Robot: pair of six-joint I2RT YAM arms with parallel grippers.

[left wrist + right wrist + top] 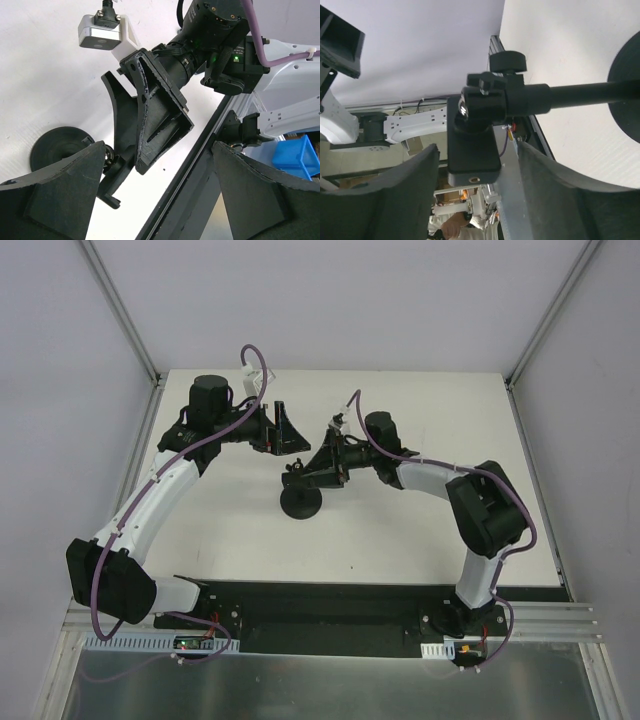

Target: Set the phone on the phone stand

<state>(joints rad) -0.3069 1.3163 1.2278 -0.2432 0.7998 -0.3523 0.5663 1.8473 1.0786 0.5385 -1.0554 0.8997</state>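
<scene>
The phone stand (pixel 300 504) stands mid-table: round black disc, upright neck, ball joint on top. In the right wrist view its neck (pixel 580 94) runs sideways from the disc (pixel 627 100). A flat black slab (pixel 472 147) sits against the ball joint. I cannot tell the phone from the cradle there. My right gripper (pixel 305 468) (pixel 476 150) is open, one finger on each side of the slab, with gaps. My left gripper (pixel 283 428) (pixel 159 150) is open and empty, just behind and left of the stand. The left wrist view shows the disc (pixel 57 147).
The black base plate and metal rail (pixel 330 605) run along the table's near edge. White walls enclose the table at the back and sides. A blue bin (pixel 295 155) sits off the table. A person's hand (pixel 450 227) shows beyond the table.
</scene>
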